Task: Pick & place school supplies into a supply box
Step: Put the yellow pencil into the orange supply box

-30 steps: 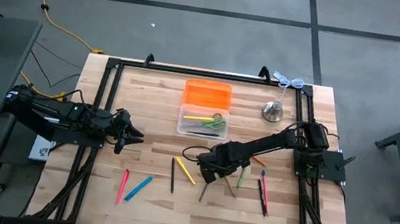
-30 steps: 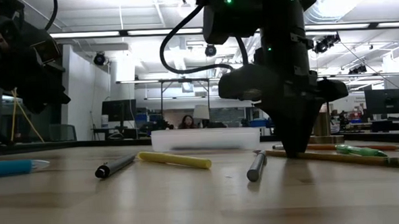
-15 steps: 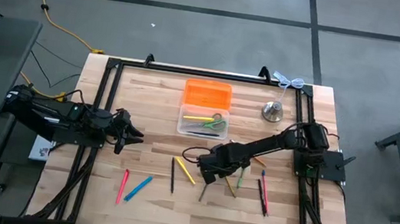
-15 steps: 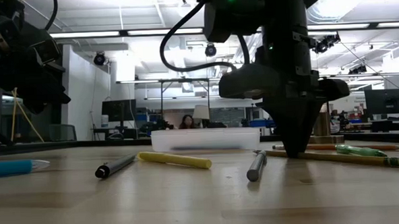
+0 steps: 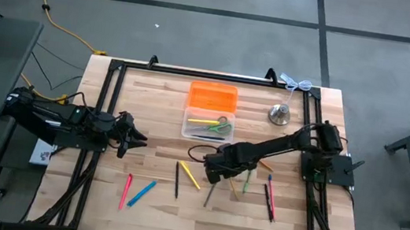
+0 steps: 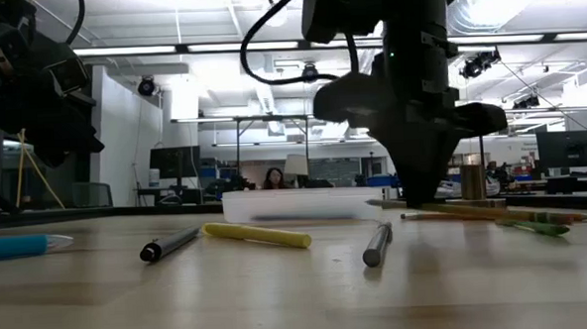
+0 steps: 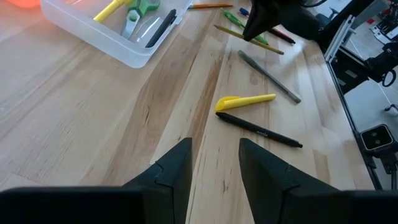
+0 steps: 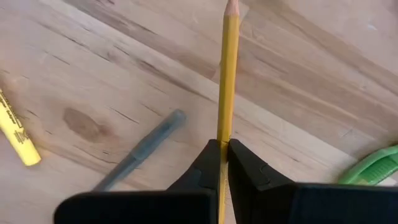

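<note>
Right wrist view: the right claw (image 8: 224, 146) is pinched tight on a yellow pencil (image 8: 227, 68), gripping partway along so the shaft juts out on both sides.
Height: in the low view the pencil (image 6: 474, 214) hangs just off the worktop (image 6: 279, 294), nearly level.
Position: in the high view the right claw (image 5: 214, 168) sits mid-worktop, just in front of the box (image 5: 207, 126).
Box: clear, beside the orange piece (image 5: 212, 96); it already holds a yellow marker, scissors and a dark pen.
Step in hand: carrying the pencil to the box, judging by the grip and the lift.
How to do it well: raise enough to clear the box wall, turn the pencil along the box's long side, lower it inside before letting go.
Risk: with such a grip either free end may catch the rim.
Nearby: a grey pen (image 8: 140, 152), a yellow marker (image 8: 15, 137) and something green (image 8: 370, 168) lie loose below.
Left claw (image 7: 214, 165): fingers apart, empty, waiting at the worktop's left side.
</note>
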